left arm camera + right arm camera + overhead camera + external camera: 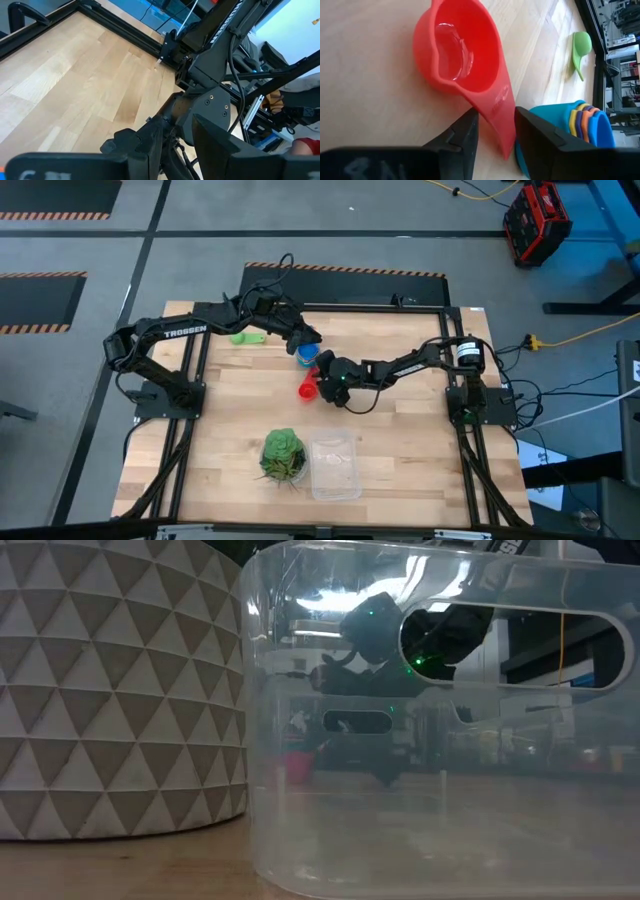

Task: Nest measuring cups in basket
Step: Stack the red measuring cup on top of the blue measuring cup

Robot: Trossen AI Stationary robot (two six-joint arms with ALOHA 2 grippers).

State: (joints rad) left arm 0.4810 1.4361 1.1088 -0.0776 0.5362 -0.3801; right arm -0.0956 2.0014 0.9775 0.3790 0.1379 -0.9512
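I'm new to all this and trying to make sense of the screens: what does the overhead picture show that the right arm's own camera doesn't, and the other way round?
Only the overhead view shows both arms, the see-through basket and the leafy green ball beside it. Only the right wrist view shows the right gripper with its fingers on either side of the red cup's handle, and the colours nested inside the blue stack of cups. Both show the red cup, the blue stack and the green cup lying apart on the wooden table.

Red cup [465, 55], green cup [581, 46], blue cup [555, 125] holding orange, yellow and purple ones; clear tub [335, 465]; white planter [115, 690] patterned with grey triangles.
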